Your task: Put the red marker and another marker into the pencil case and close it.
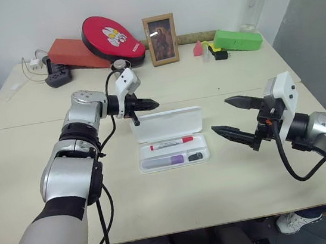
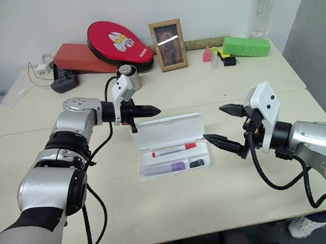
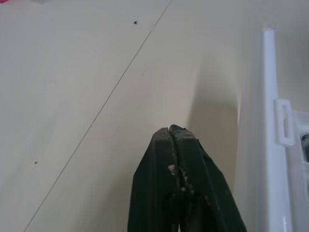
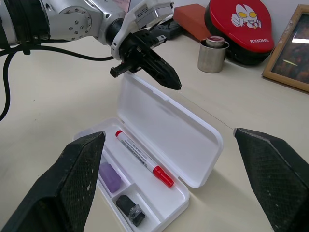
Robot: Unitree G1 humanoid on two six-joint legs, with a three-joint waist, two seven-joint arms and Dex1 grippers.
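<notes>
Two claws you had up: the left claw (image 1: 150, 104) pinched tight on nothing, just behind the case (image 1: 171, 139) lid; the right claw (image 1: 234, 115) gaped wide beside it. Red marker (image 1: 172, 143) and highlighter (image 1: 169, 161) lay inside the open case on the desk (image 1: 218, 175).

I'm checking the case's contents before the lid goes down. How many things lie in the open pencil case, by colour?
In the pencil case:
Red-capped: 1, the red marker
Purple: 1, the purple highlighter
Black: 1, a small black stubby object
Total: 3
</notes>
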